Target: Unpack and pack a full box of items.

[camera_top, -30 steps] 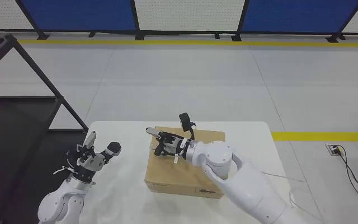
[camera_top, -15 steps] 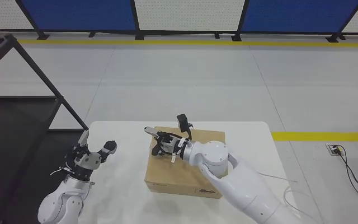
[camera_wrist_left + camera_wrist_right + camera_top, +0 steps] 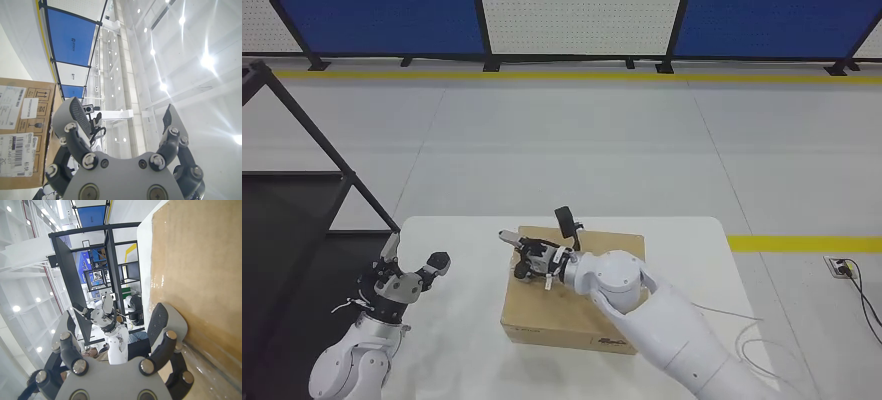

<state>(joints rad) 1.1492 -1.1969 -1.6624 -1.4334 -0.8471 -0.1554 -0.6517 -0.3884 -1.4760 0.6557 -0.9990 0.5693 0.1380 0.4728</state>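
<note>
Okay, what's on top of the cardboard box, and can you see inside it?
The right gripper is over the cardboard box, open, one finger by the taped top seam. The flaps are shut, so the contents are hidden.

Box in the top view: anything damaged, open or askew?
Nothing stands out. The cardboard box sits flat and square on the table, flaps shut and taped; the open right gripper is at its top edge.

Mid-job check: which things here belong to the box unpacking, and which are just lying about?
Job:
cardboard box, closed
right gripper, fingers open at the box's edge
left gripper, fingers open, holding nothing

Lying about:
table under the box
black rack
blue panels
</note>
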